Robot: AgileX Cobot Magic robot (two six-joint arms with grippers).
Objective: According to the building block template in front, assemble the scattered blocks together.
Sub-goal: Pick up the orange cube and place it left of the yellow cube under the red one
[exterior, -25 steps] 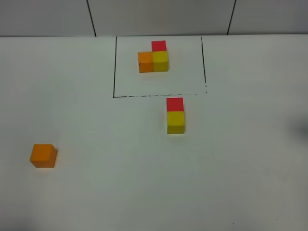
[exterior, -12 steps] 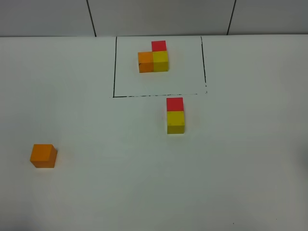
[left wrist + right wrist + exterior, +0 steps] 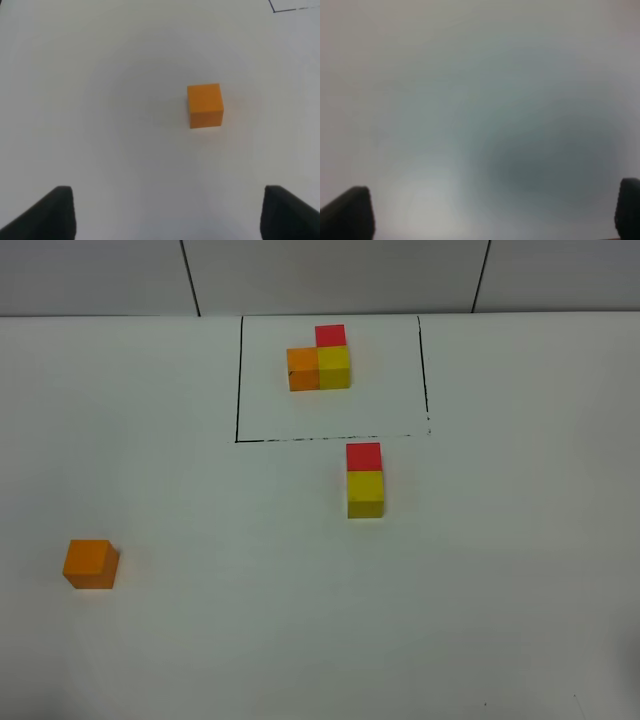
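The template sits inside a black-lined rectangle point(image 3: 330, 378) at the back: an orange block point(image 3: 303, 369) beside a yellow block point(image 3: 334, 367), with a red block point(image 3: 331, 335) behind the yellow. In front of it a loose red block point(image 3: 363, 457) touches a loose yellow block point(image 3: 366, 493). A loose orange block point(image 3: 90, 563) lies at the front left; it also shows in the left wrist view point(image 3: 205, 105). My left gripper point(image 3: 167, 215) is open and empty, short of the orange block. My right gripper point(image 3: 495, 215) is open over bare, blurred table. Neither gripper shows in the exterior high view.
The white table point(image 3: 480, 590) stretches around the blocks. A grey panelled wall point(image 3: 330, 275) runs along the back edge.
A faint dark blur at the right edge of the exterior high view has moved down toward the front right corner. The blocks have not moved.
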